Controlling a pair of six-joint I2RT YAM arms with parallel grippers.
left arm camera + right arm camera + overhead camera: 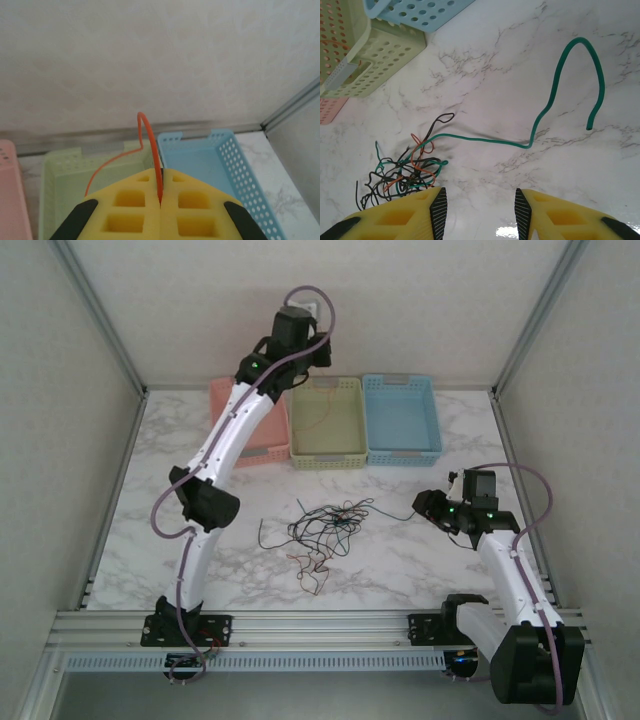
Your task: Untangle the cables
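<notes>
Cables [325,530] sat tangled mid-table, the heap's near edge hidden behind the right gripper [480,200], jaws apart close by; left gripper [161,202] pinched one orange wire [150,135] above the green basket [60,175].

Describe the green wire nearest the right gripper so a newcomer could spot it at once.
On the marble table, find the tangle of thin wires near the middle. One teal-green wire trails out of it toward the right gripper. Unlike the knotted black and orange strands, it lies stretched out alone, ending in a tall hooked arch.
</notes>
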